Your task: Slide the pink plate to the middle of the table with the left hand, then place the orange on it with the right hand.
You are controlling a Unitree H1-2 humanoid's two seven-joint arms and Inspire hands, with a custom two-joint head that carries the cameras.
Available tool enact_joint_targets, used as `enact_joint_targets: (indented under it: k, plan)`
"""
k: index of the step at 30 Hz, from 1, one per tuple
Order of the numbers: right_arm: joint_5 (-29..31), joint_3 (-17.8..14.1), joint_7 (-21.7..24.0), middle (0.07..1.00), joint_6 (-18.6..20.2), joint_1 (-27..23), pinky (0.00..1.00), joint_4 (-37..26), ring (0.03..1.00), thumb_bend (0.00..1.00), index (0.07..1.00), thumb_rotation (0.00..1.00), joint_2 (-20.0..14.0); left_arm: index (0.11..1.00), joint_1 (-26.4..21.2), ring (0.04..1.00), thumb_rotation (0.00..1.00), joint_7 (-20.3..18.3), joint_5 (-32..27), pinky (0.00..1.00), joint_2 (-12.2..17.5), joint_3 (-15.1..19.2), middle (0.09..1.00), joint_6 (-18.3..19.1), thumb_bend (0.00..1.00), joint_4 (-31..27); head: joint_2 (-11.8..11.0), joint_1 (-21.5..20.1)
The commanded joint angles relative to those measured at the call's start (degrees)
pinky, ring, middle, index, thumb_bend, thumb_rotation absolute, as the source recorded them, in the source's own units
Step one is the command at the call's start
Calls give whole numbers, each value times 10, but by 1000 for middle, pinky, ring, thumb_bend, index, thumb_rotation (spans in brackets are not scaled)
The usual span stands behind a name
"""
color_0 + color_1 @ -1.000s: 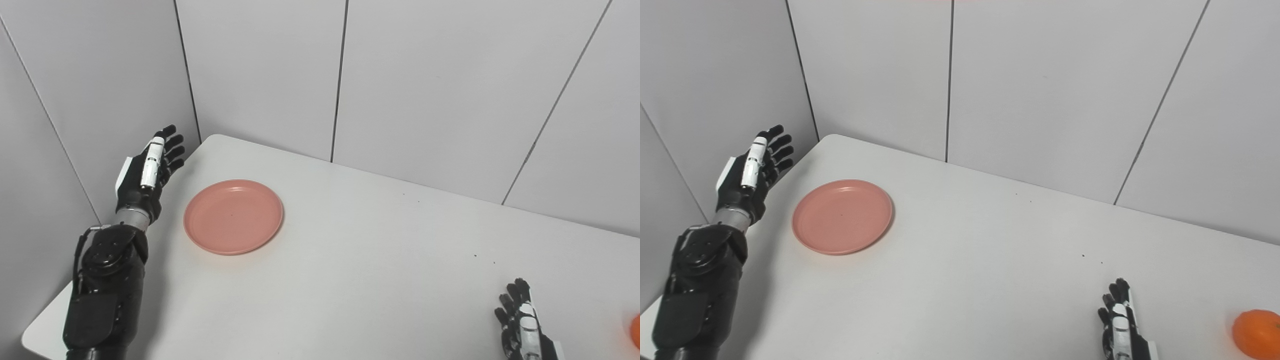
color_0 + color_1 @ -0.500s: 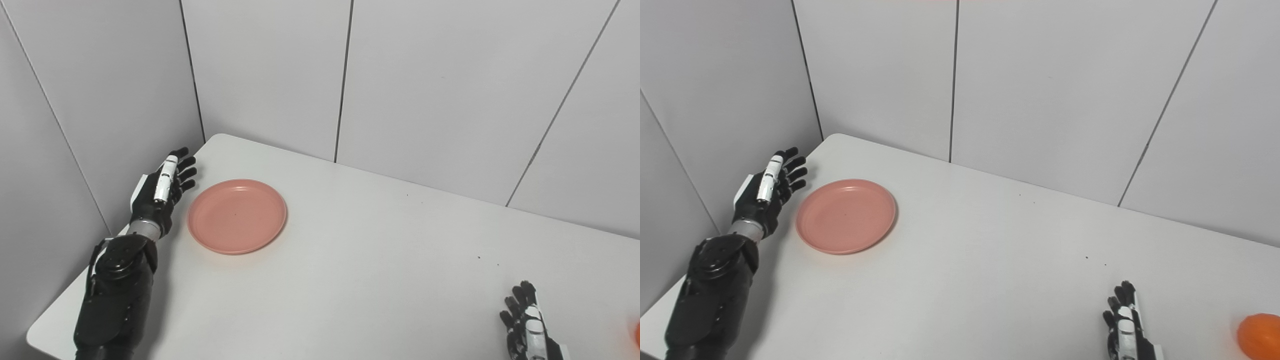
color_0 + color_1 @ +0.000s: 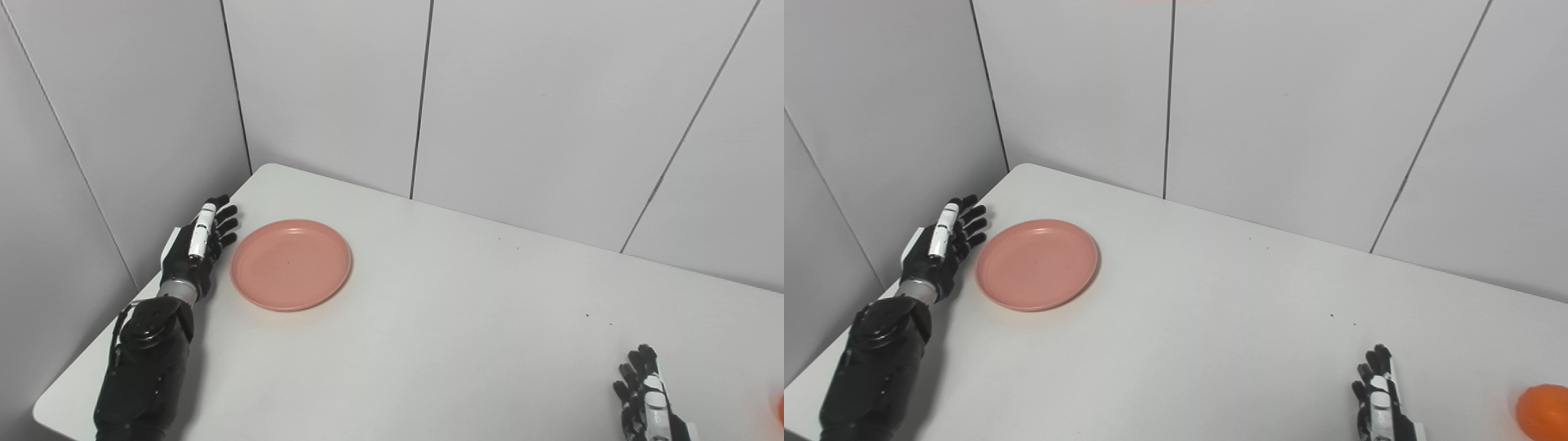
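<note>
The pink plate [image 3: 291, 264] lies near the table's [image 3: 441, 343] left corner, probably light, rigid and easy-sliding; push its left rim with the empty, spread-fingered left hand [image 3: 197, 246] just beside it.

- The plate [image 3: 291, 264], left of centre in the frame, is a plain salmon pink, with no pattern.
- The orange [image 3: 1542, 411], at the lower right edge, is a bright, even orange.
- The table [image 3: 465, 318] is a plain off-white with a few tiny dark specks toward the right.
- The left hand [image 3: 197, 245], at the left, is black with a white strip along one finger and a silver band at the wrist.
- The right hand [image 3: 1381, 404], at the bottom right, is black with white panels.
- The wall panels [image 3: 539, 92] across the top are pale grey, split by thin dark seams.
</note>
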Motion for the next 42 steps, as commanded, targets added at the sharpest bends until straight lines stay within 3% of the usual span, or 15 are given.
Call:
enact_joint_targets:
  k: [1,11,17,24,30,33,42]
  plan:
    - [1,-3,0,1000,5,-7,1000,-23,1000,143,1000,1000,-1,874,-21,908,1000,-2,0,908,18,2,899,-26,297,-8,0,1]
    - [4,-6,2,1000,6,-8,1000,-23,1000,144,1000,1000,-2,884,-29,915,1000,-1,-15,929,11,9,909,-23,275,17,0,1]
    - [3,-7,2,1000,11,-7,1000,-26,1000,148,1000,1000,-2,901,-27,917,1000,-13,-11,913,13,-3,917,-45,273,41,0,2]
    - [0,-6,2,1000,16,-7,1000,-29,1000,137,1000,1000,-1,899,-31,911,1000,-25,-7,918,17,-27,911,-66,342,83,1,1]
    - [-1,-6,2,1000,15,-8,1000,-28,1000,136,1000,1000,-1,892,-31,916,1000,-36,-20,927,9,-38,914,-56,358,87,1,1]
    - [-1,-6,1,1000,16,-7,1000,-29,1000,144,1000,1000,-1,887,-36,902,1000,-44,-20,905,13,-43,904,-71,361,117,3,0]
    - [2,-4,5,1000,15,-8,1000,-29,1000,153,1000,1000,0,882,-19,895,1000,-44,-33,885,0,-56,898,-53,357,90,7,0]
